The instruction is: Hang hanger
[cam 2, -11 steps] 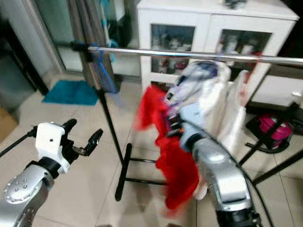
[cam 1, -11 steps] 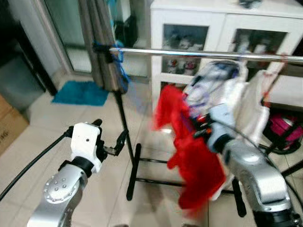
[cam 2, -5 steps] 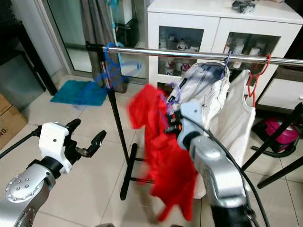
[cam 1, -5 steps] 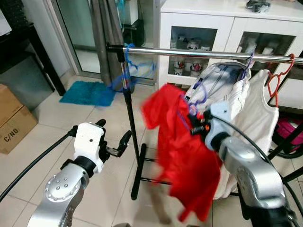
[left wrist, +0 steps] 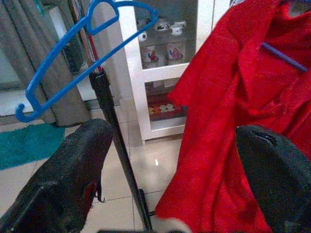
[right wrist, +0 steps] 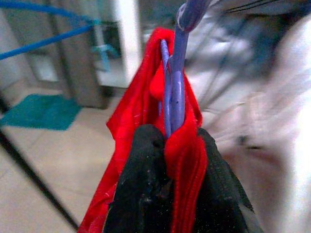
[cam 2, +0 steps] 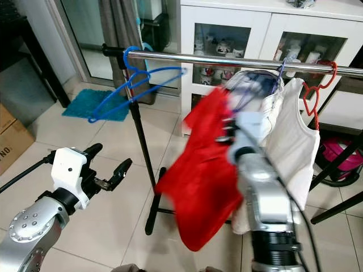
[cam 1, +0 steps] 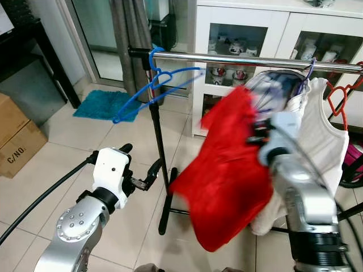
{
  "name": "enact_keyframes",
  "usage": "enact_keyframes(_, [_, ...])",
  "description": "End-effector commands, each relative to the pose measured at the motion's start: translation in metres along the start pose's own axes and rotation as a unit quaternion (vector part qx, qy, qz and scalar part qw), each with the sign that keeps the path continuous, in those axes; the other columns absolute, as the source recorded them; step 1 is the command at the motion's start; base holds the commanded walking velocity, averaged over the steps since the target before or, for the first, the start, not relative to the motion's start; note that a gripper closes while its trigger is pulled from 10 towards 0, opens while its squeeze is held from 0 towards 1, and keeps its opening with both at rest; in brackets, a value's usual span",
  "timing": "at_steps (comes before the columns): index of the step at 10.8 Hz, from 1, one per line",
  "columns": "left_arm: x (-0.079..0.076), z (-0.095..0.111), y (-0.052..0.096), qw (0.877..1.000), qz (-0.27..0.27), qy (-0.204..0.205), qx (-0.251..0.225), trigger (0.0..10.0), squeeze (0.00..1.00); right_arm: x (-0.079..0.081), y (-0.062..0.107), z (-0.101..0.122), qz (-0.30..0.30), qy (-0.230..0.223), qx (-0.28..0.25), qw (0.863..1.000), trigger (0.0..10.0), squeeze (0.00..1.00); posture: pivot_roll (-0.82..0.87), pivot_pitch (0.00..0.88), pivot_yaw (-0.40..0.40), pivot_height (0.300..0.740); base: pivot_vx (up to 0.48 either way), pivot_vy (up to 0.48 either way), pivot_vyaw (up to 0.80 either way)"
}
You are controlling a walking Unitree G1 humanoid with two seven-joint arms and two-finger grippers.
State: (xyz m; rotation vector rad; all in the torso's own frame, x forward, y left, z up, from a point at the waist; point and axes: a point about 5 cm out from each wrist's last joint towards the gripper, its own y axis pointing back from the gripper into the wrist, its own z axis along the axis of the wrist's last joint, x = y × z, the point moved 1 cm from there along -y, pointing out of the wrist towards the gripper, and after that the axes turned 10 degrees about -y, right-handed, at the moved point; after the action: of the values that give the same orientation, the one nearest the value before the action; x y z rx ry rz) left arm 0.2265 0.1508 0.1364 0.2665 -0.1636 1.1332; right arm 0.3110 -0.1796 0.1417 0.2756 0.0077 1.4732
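Rail (cam 2: 227, 59) of chrome, carried on a black stand (cam 2: 140, 144) over a tiled floor (cam 2: 108, 136); a white cabinet (cam 2: 238, 17) with glass doors is seen behind it.

Hanger (right wrist: 176, 73), purple, with a red shirt (cam 1: 227, 175) draped on it: held up by the right claw (right wrist: 172, 145), whose two black fingers are pressed together on the hanger's neck and the bunched red cloth at the collar. The shirt is carried just below the rail and in front of the garments already hung there, its lower hem hanging free well above the floor. In the head views the shirt and the right arm (cam 1: 300, 192) are blurred, so whether the hook touches the rail cannot be told; by judgement it is not yet seated, since the weight is borne by the claw.

Other items on the rail: an empty blue hanger (cam 1: 156, 85) near the stand end, tilted; a pale patterned garment (cam 2: 258, 90) on a purple hook; a white vest (cam 2: 295, 147) on a red hanger (cam 2: 315, 85).

Left claw (cam 1: 142, 178): fingers spread, holding nothing, kept low beside the stand's upright (idle, by the look of it).

State of task, as judged: pickup and lift are done. Left to do: the hook is to be brought over the bare stretch of rail between the blue hanger and the pale garment, lowered onto it, and then released.
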Motion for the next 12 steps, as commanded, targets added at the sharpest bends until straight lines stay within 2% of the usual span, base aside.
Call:
enact_keyframes(1, [0.0,0.001,0.0,1.0,-0.006,-0.007,0.0,10.0,0.0,-0.006,0.001,0.008,-0.02,0.001,-0.024,1.0,10.0,0.0,0.02,0.035,0.055,0.74,0.0,0.0,0.0])
enact_keyframes(2, [-0.002,0.001,0.001,1.0,-0.01,-0.006,0.0,10.0,0.0,-0.01,0.004,0.006,-0.033,0.007,-0.027,0.999,10.0,0.0,0.01,0.036,0.056,0.74,0.0,0.0,0.0])
enact_keyframes(3, [-0.003,0.0,0.001,1.0,-0.013,-0.005,-0.001,10.0,0.0,-0.007,0.005,0.003,-0.021,0.006,-0.021,1.0,10.0,0.0,0.01,0.032,0.055,0.74,0.0,0.0,0.0])
enact_keyframes(5, [-0.004,0.002,0.0,1.0,-0.019,-0.004,-0.008,10.0,0.0,0.021,0.006,0.0,0.086,-0.008,-0.006,0.996,10.0,0.0,0.01,0.023,0.053,0.74,0.0,0.0,0.0])
enact_keyframes(8, [-0.006,0.008,0.0,0.999,-0.038,-0.012,-0.025,10.0,0.0,0.048,0.002,0.009,0.143,-0.023,-0.018,0.989,10.0,0.0,0.02,0.017,0.049,0.74,0.0,0.0,0.0])
enact_keyframes(9, [-0.007,0.011,0.001,0.998,-0.048,-0.013,-0.032,10.0,0.0,0.066,-0.007,0.018,0.164,-0.019,-0.028,0.986,10.0,0.0,0.02,0.023,0.047,0.74,0.0,0.0,0.0])
enact_keyframes(10, [-0.007,0.015,0.002,0.997,-0.06,-0.013,-0.041,10.0,0.0,0.075,-0.018,0.026,0.16,-0.017,-0.037,0.986,10.0,0.0,0.03,0.03,0.048,0.74,0.0,0.0,0.0])
enact_keyframes(12, [-0.008,0.027,0.006,0.994,-0.089,-0.006,-0.067,10.0,0.0,0.082,-0.039,0.037,0.13,-0.015,-0.039,0.991,10.0,0.0,0.04,0.049,0.047,0.74,0.0,0.0,0.0])
